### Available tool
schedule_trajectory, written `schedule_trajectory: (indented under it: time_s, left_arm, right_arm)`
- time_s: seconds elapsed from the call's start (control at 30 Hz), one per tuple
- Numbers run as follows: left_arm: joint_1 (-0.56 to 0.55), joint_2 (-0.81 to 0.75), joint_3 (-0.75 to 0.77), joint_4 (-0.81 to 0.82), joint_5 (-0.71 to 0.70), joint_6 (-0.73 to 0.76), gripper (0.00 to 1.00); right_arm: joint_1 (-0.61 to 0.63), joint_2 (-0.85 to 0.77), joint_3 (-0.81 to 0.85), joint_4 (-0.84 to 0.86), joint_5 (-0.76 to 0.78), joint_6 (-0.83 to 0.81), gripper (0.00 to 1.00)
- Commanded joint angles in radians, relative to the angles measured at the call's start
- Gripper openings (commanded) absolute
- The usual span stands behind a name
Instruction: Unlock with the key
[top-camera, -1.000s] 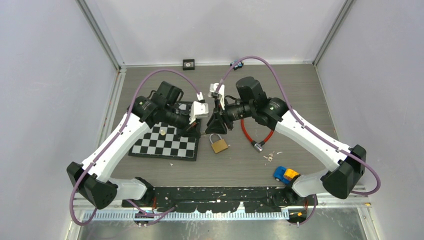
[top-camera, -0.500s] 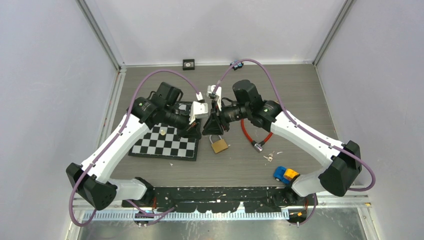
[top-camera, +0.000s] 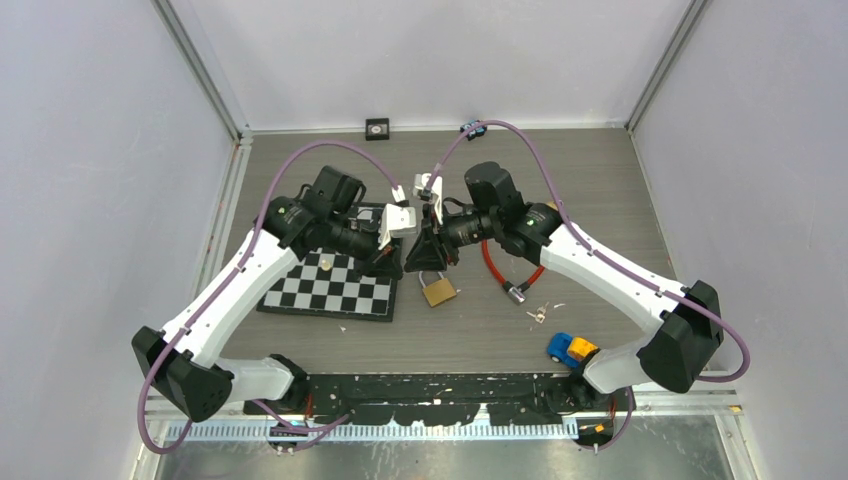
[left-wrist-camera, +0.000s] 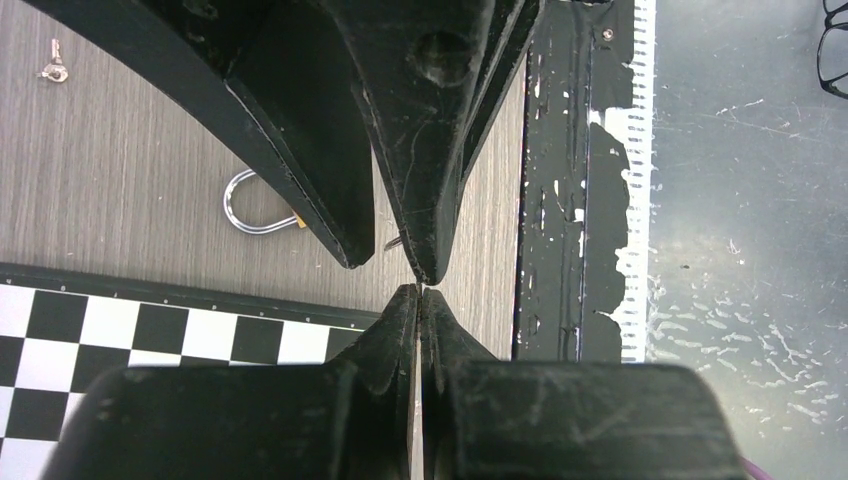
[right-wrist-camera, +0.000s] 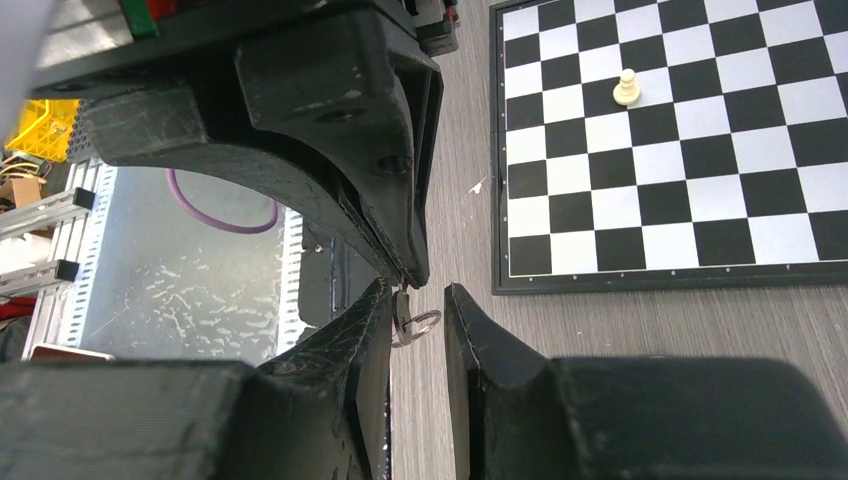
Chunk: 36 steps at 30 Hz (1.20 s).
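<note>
CHANGE: right gripper (right-wrist-camera: 418, 300) has narrowed to about a fifth open around the key (right-wrist-camera: 404, 318), not yet clamped; handover under way | LEFT: left gripper (left-wrist-camera: 418, 292) pinched closed on key | LOCK: padlock (top-camera: 438, 290) on table (top-camera: 600, 180), 6 o'clock of grippers | ROOM: chessboard (top-camera: 330, 285) edge at 9 o'clock; free table at 12 o'clock
</note>
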Motion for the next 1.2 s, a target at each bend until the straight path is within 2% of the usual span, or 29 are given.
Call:
schedule_trajectory:
  time_s: [0.0, 0.53, 0.87, 1.17]
  left_arm:
    - [-0.004, -0.033, -0.002, 0.030, 0.028, -0.016, 0.00]
    - [-0.002, -0.038, -0.014, 0.046, 0.015, -0.029, 0.00]
    - [0.000, -0.036, -0.017, 0.055, 0.012, -0.038, 0.00]
    - [0.000, -0.035, -0.022, 0.063, 0.010, -0.046, 0.00]
  right_arm:
    - [0.000, -0.023, -0.006, 0.010, -0.009, -0.032, 0.30]
    - [0.000, -0.039, -0.014, -0.024, 0.005, -0.072, 0.21]
    - [0.000, -0.043, -0.012, -0.039, 0.012, -0.083, 0.08]
    - [0.000, -0.045, -0.002, -0.056, 0.049, -0.086, 0.01]
